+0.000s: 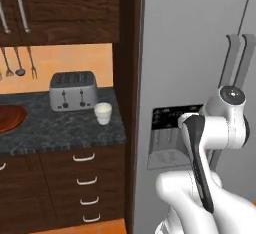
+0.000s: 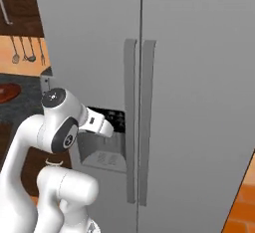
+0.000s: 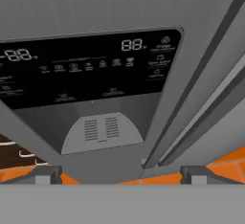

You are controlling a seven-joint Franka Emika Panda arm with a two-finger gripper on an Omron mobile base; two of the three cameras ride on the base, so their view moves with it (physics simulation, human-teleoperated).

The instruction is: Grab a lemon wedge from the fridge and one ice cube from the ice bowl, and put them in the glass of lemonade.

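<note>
1. The gripper point(image 3: 119, 173) has its jaws spread wide with nothing between them, close in front of the black dispenser panel point(image 3: 91, 67).
2. The fridge point(image 2: 189, 77) stands shut, its two long handles point(image 2: 138, 122) side by side at the door seam.
3. Dark wood cabinets point(image 1: 65, 3) hang above the dark speckled counter point(image 1: 60, 128).
4. The ice bowl point(image 1: 9, 118) sits at the counter's left edge.
5. A toaster point(image 1: 73, 90) stands against the orange wall.
6. The glass of lemonade point(image 1: 103, 113) stands near the counter's right edge, just beside the toaster.
</note>
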